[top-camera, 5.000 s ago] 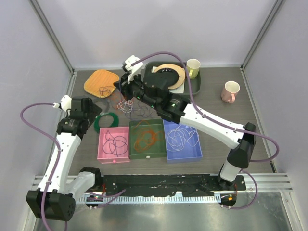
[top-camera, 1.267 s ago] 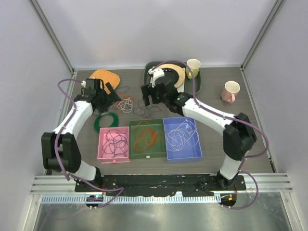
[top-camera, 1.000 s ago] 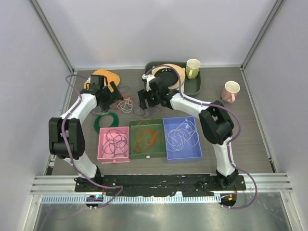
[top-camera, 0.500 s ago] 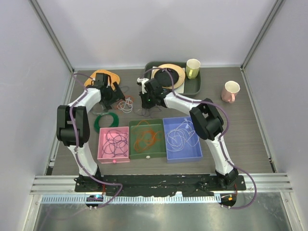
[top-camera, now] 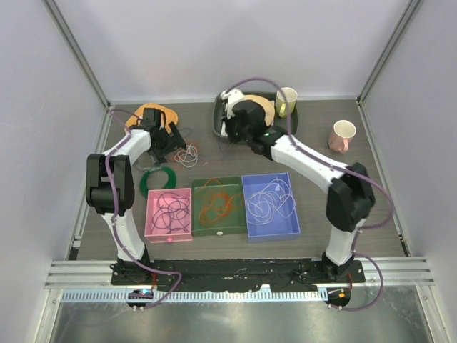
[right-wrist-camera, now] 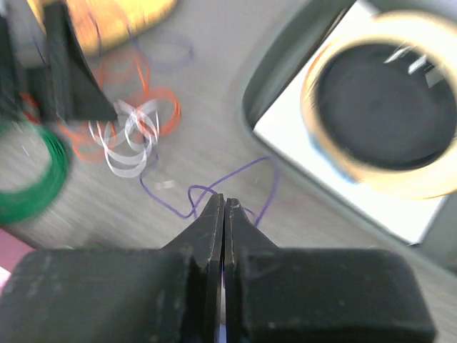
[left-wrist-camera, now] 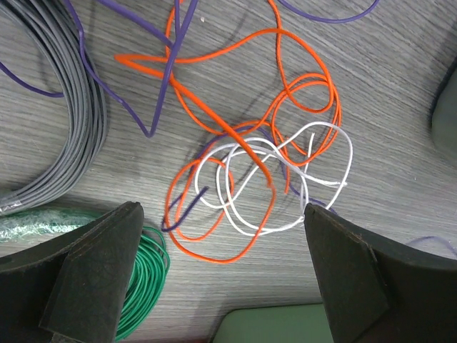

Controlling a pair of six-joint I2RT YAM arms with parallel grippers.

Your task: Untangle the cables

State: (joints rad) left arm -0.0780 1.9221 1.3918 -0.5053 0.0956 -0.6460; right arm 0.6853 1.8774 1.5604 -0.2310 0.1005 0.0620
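Observation:
The cables form a small knot of orange, white and purple wire (left-wrist-camera: 250, 179) on the table, seen from above as a tangle (top-camera: 187, 154). My left gripper (left-wrist-camera: 220, 211) hangs open just over it, one finger on each side, touching nothing; in the top view this gripper (top-camera: 173, 140) sits at the tangle's left edge. The right gripper (right-wrist-camera: 223, 201) is shut on a thin purple cable (right-wrist-camera: 239, 171) that loops off its tips, apart from the tangle (right-wrist-camera: 128, 128). From above, the right gripper (top-camera: 228, 131) is by the tray's left end.
A green coil (top-camera: 157, 179) and a grey coil (left-wrist-camera: 61, 107) lie by the tangle. Pink (top-camera: 148, 214), green (top-camera: 218, 232) and blue (top-camera: 271, 236) bins hold sorted cables. A dark tray (top-camera: 288, 130) with a tape roll (right-wrist-camera: 385, 107), two cups (top-camera: 286, 101) (top-camera: 343, 136) and a wooden board (top-camera: 146, 114) stand at the back.
The right gripper has shut on the purple cable and pulled back right toward the tray, taking it off the table. The left gripper has come down and across to just over the tangle, still open.

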